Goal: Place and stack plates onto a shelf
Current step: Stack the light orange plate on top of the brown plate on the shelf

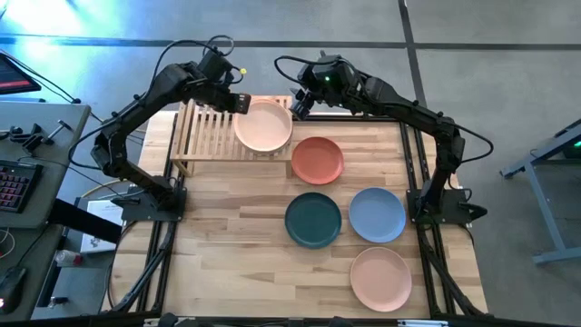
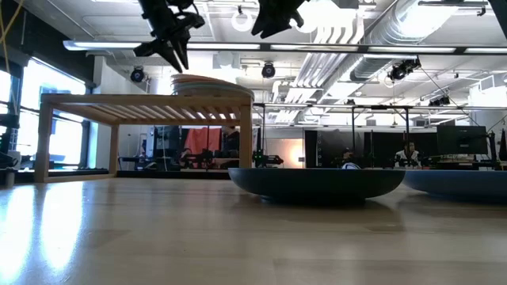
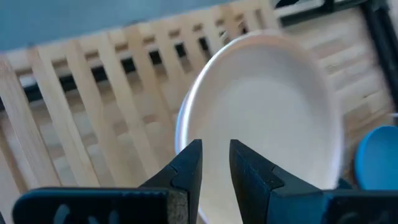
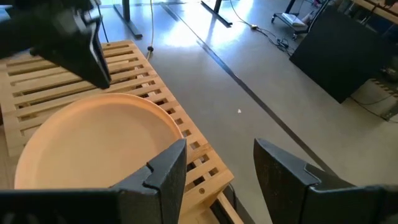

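Observation:
The light-wood slatted shelf (image 1: 204, 136) stands at the table's far left. A stack of plates (image 2: 211, 85) rests on its right part, and the top plate (image 1: 263, 125) is pale peach-pink. My left gripper (image 1: 241, 103) hovers just above the stack's far-left rim, fingers (image 3: 186, 171) pointing down with a narrow gap and nothing between them. My right gripper (image 1: 300, 103) is partly open and empty, just off the stack's far-right side, above the shelf's right end (image 4: 199, 168). The terracotta plate (image 1: 317, 160), dark teal plate (image 1: 313, 220), light blue plate (image 1: 377, 214) and peach plate (image 1: 380, 278) lie flat on the table.
The shelf's left half (image 3: 81, 99) is bare slats. The terracotta plate lies close to the shelf's right front corner. Bare tabletop (image 1: 227, 236) spreads at the near left. A desk with gear (image 1: 27, 136) stands beyond the table's left edge.

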Available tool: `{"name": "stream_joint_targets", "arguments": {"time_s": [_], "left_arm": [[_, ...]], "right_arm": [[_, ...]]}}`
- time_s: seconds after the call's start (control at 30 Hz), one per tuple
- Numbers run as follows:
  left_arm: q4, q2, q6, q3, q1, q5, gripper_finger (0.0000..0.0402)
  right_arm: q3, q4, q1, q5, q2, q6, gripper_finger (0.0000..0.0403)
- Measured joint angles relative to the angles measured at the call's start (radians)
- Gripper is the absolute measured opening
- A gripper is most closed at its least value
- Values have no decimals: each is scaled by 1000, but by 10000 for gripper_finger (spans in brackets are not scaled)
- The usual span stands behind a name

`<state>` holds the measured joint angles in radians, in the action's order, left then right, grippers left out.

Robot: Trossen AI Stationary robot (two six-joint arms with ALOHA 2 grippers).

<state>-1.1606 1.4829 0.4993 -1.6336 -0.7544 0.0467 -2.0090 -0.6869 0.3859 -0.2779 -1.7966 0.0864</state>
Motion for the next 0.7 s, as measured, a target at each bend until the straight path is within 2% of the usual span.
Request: {"name": "stream_joint_targets", "arguments": {"time_s": [0.43,0.7], "left_arm": [[-2,17,-14,-16,74,0,70],[-10,102,-33,-16,96,-6,69]], "right_arm": [[0,-36,0,0,0,0,167],[0,-35,0,0,0,0,167]]}}
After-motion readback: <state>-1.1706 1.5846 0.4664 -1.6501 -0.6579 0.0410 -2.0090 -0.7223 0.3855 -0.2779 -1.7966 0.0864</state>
